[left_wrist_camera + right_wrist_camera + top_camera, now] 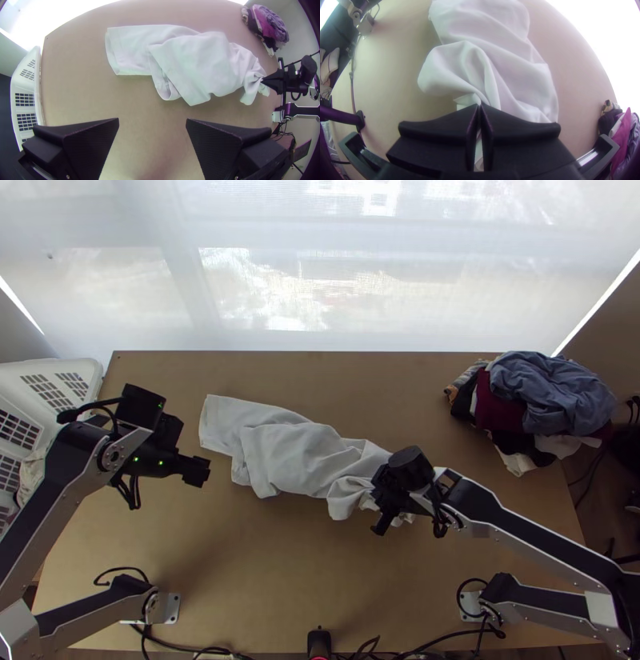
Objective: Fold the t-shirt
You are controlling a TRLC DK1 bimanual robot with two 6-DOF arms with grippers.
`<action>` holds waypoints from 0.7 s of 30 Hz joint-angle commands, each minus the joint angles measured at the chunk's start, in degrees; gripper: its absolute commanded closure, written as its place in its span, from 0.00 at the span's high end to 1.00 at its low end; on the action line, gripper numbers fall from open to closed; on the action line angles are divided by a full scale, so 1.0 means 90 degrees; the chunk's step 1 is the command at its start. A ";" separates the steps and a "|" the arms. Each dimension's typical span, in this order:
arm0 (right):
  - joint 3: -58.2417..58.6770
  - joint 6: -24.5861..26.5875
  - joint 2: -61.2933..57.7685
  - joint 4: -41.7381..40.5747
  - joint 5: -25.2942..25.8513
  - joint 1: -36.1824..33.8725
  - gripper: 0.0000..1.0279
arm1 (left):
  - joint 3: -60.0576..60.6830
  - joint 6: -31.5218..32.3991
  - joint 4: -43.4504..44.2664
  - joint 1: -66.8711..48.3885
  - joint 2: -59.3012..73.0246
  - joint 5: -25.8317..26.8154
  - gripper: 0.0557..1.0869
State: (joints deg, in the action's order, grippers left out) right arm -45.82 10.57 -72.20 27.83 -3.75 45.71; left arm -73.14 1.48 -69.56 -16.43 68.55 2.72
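The white t-shirt [292,456] is bunched between the left and right edges of the surface [264,572], its right end clamped by the right end effector [384,518]; the left end effector's [196,471] fingers are held apart.

Wooden table [264,564]: t-shirt [292,456], clothes pile [552,396]

Smooth, matt white cloth forms the T-shirt [292,456] on a matt wooden counter [264,564], beside a smooth white plastic basket [90,366] and a rumpled cloth pile [552,396].
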 commanded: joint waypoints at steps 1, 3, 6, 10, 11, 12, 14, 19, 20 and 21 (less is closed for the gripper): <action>-0.0719 0.0105 0.0308 0.0560 -0.0003 -0.0392 0.03 | 0.0315 0.0022 0.0004 -0.0499 0.0020 0.0000 0.95; -0.0875 0.0154 0.0376 0.0667 -0.0003 -0.0489 0.03 | 0.0490 0.0002 0.0043 -0.0773 0.0107 0.0010 0.95; -0.1188 0.0193 0.0425 0.0804 -0.0003 -0.0665 0.03 | 0.0666 -0.0027 0.0141 -0.1280 0.0342 0.0000 0.95; -0.1442 0.0213 0.0396 0.0853 -0.0003 -0.0851 0.03 | 0.0852 -0.0037 0.0522 -0.1788 0.0781 0.0000 0.95; -0.1481 0.0213 0.0376 0.0853 -0.0003 -0.0880 0.03 | 0.0901 -0.0047 0.0629 -0.1925 0.0918 0.0000 0.95; -0.1520 0.0213 0.0357 0.0853 -0.0003 -0.0890 0.03 | 0.0959 -0.0057 0.0756 -0.2032 0.1074 -0.0009 0.95; -0.1608 0.0203 0.0318 0.0853 -0.0003 -0.0929 0.03 | 0.0979 -0.0086 0.0971 -0.2218 0.1397 -0.0009 0.95; -0.1744 0.0183 0.0288 0.0921 -0.0003 -0.1134 0.03 | 0.0852 -0.0096 0.1489 -0.2384 0.2080 -0.0019 0.95; -0.1754 0.0183 0.0288 0.0950 -0.0003 -0.1173 0.03 | 0.0822 -0.0096 0.1586 -0.2384 0.2178 -0.0019 0.95; -0.1754 0.0183 0.0288 0.0980 -0.0003 -0.1202 0.03 | 0.0793 -0.0086 0.1674 -0.2384 0.2266 -0.0029 0.95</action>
State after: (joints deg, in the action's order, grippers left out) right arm -59.88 12.27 -69.36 35.57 -3.92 37.06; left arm -65.56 0.78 -59.68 -35.27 82.17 2.72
